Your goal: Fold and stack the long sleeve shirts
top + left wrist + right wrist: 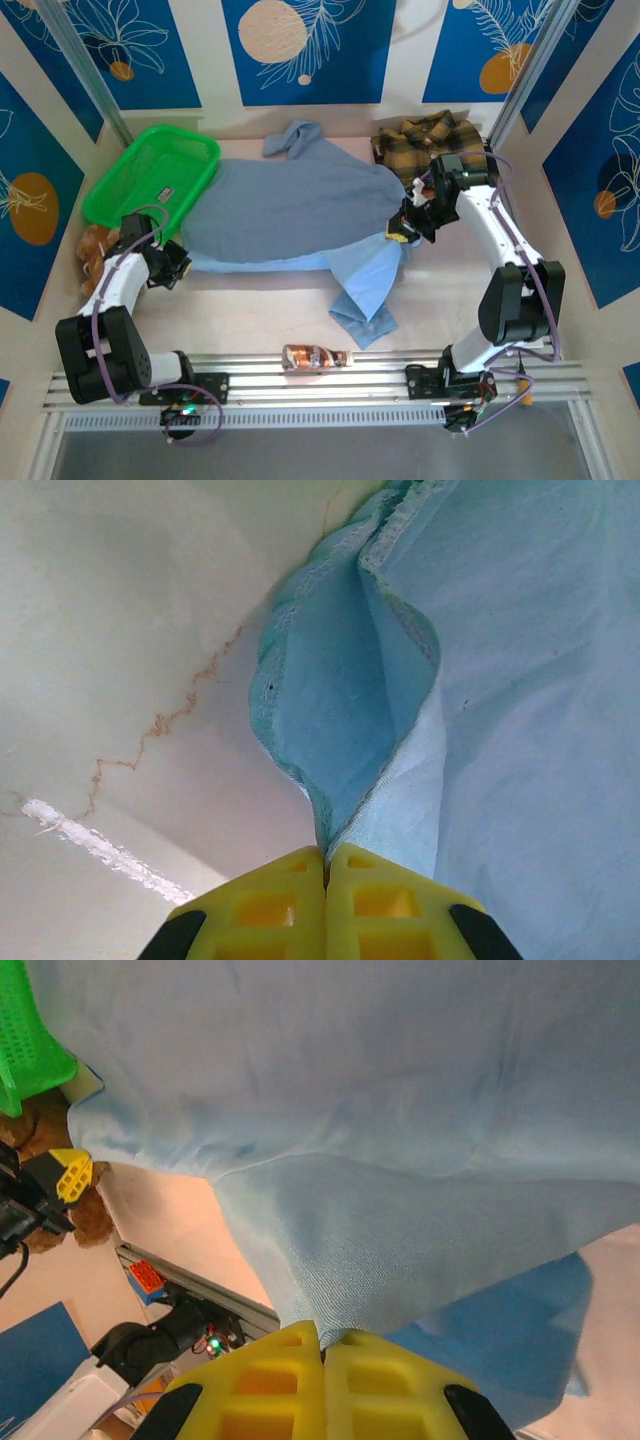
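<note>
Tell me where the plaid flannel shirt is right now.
In the top view, the plaid flannel shirt lies bunched at the far right corner of the table, just right of the light blue shirt and beyond the right arm.

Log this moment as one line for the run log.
left fingers: shut on light blue shirt edge | right fingers: shut on same shirt | plaid flannel shirt: far right, not held | stack: not started

Table [260, 310] bears blue shirt [290, 205]; plaid shirt [425, 140]; basket [140, 165]
</note>
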Action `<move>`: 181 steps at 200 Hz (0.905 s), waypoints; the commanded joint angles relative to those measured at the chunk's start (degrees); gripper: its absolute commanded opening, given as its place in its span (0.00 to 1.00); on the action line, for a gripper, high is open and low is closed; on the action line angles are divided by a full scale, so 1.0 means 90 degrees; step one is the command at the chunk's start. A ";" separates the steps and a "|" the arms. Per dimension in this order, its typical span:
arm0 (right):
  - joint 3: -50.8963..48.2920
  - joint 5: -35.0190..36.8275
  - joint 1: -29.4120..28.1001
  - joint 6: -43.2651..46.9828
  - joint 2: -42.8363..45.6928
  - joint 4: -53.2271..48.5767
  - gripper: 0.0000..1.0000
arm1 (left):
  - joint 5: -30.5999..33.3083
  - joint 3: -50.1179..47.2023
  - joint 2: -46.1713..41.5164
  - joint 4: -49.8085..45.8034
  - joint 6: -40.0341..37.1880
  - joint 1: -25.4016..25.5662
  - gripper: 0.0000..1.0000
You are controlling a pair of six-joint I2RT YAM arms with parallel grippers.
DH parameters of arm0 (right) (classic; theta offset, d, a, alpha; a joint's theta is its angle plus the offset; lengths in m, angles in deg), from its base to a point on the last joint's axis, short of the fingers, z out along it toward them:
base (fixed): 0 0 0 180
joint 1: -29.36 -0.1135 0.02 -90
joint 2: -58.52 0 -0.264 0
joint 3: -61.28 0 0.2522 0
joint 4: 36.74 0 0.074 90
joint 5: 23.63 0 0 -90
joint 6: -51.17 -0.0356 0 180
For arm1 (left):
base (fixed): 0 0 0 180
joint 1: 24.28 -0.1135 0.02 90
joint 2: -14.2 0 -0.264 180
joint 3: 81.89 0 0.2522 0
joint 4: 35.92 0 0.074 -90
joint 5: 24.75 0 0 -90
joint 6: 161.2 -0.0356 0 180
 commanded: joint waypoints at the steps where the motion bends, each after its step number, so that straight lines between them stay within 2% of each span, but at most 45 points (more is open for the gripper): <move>1: 0.0558 0.0017 0.0194 0.0390 -0.0279 -0.0356 0.00 | -0.0115 0.0319 0.0098 -0.0320 -0.0150 -0.0014 0.00; 101: 0.2396 0.0020 0.0509 0.0824 -0.2057 -0.0729 0.00 | -0.0023 0.1645 0.1552 -0.0448 -0.0638 0.0021 0.00; 181: 0.2692 0.0215 0.0618 0.0857 -0.2811 -0.0689 0.00 | 0.0321 0.2546 0.2620 -0.0789 -0.1224 0.0239 0.00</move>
